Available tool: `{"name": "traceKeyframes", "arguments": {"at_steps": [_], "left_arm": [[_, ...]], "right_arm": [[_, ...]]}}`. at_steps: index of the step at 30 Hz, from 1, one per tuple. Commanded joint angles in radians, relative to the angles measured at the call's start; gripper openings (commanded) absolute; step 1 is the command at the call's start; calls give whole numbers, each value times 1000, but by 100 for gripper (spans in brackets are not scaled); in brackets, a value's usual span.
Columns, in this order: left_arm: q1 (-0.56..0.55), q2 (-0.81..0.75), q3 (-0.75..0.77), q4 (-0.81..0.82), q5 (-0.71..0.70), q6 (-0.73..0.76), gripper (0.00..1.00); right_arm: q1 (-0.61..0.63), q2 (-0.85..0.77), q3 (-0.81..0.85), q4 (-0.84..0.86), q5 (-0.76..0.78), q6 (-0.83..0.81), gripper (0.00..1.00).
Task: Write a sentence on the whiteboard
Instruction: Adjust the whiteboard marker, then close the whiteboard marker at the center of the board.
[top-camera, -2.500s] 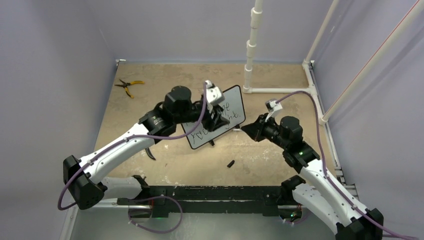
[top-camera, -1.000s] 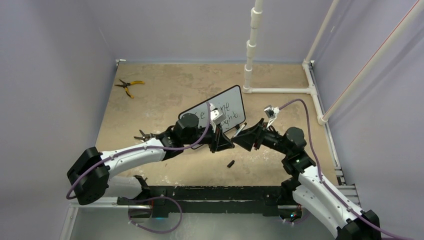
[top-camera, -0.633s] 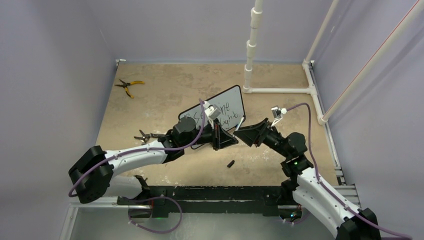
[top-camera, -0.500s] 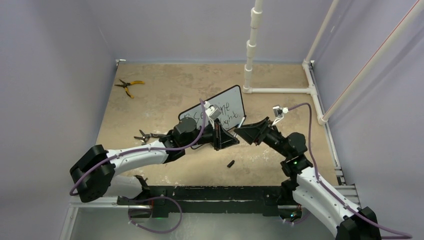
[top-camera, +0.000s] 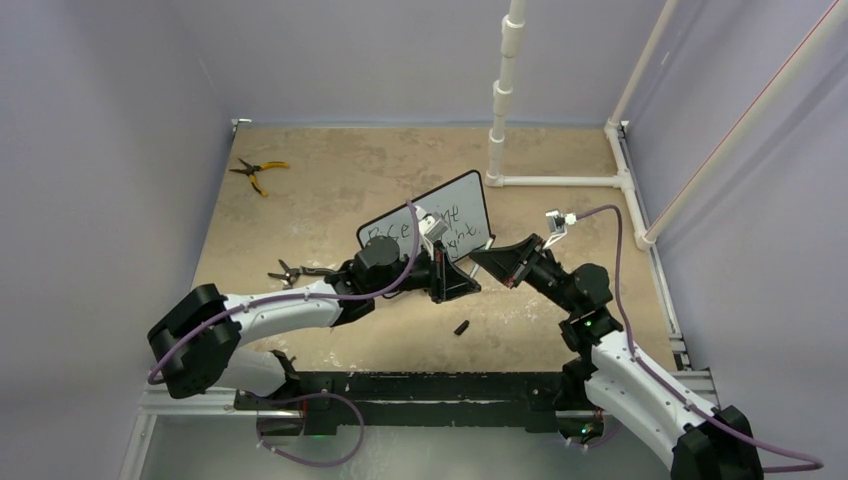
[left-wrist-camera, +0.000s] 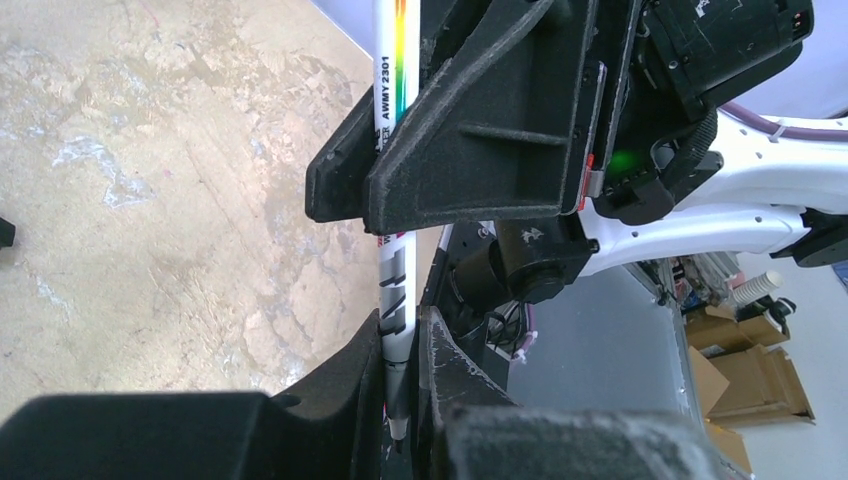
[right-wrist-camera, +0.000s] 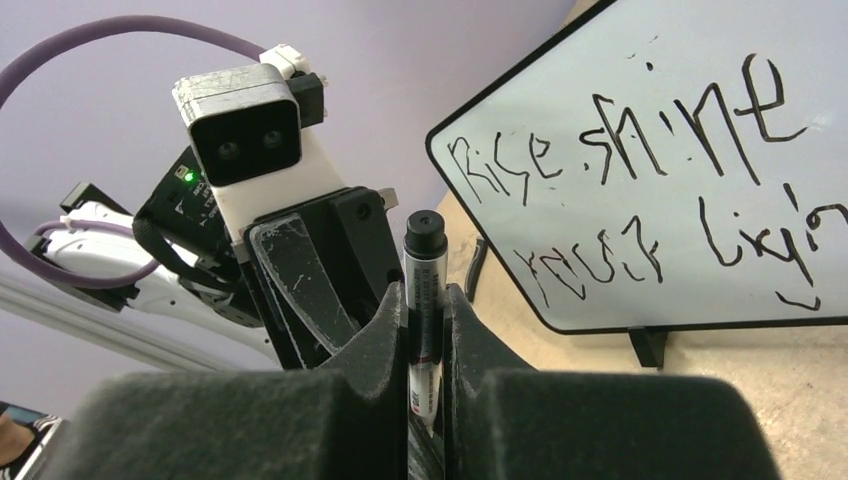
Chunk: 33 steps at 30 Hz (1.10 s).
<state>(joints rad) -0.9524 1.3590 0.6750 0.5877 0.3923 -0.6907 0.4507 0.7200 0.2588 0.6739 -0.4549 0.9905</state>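
Note:
The whiteboard (top-camera: 440, 222) stands tilted on its feet at mid table. Its face (right-wrist-camera: 700, 150) carries the sentence (right-wrist-camera: 650, 160) in black marker, reading about "Rise shine / your ligh". In front of the board my two grippers nearly meet tip to tip over one white marker (left-wrist-camera: 398, 300). My left gripper (left-wrist-camera: 400, 390) is shut on the marker's nib end, and the nib shows between its jaws. My right gripper (right-wrist-camera: 425, 320) is shut on the same marker (right-wrist-camera: 425, 270) further along the barrel. In the top view, the left gripper (top-camera: 455, 280) and right gripper (top-camera: 490, 258) are a small gap apart.
A small black cap (top-camera: 462, 327) lies on the table near the arms. Yellow-handled pliers (top-camera: 258, 172) lie at the far left, and a dark tool (top-camera: 290, 270) lies beside the left arm. A white pipe frame (top-camera: 505, 100) stands at the back right.
The left gripper came down from the whiteboard and closed on the marker. The right gripper moved only a little and closed its nearly shut jaws further on the marker.

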Motion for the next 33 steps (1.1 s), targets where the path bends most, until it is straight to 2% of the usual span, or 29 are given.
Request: {"name": "traceKeyframes", "arguments": {"at_steps": [1,2,3,4,6,12,17,23,33], "left_arm": [[-6,7,19,23,-12,16,8],[-6,11,17,11,-22,29,23],[-7,15,16,-5,-30,38,33],[-6,20,14,-28,-39,55,40],[-6,22,5,-73,-62,93,45],[-48,36,0,-303,-222,289,46],[-150,85,2,-401,-353,368,46],[-251,197,19,-391,-480,399,48],[-275,285,63,-364,-602,384,48]], "right_arm": [[3,-24,12,-9,52,-36,0],[3,-35,23,-49,77,-56,0],[3,-45,34,-106,107,-75,0],[3,-57,43,-142,135,-102,0],[3,-79,63,-231,197,-158,0],[4,-98,102,-454,364,-284,0],[2,-122,89,-491,382,-322,0],[3,-189,50,-495,434,-318,0],[4,-214,64,-550,451,-337,0]]}}
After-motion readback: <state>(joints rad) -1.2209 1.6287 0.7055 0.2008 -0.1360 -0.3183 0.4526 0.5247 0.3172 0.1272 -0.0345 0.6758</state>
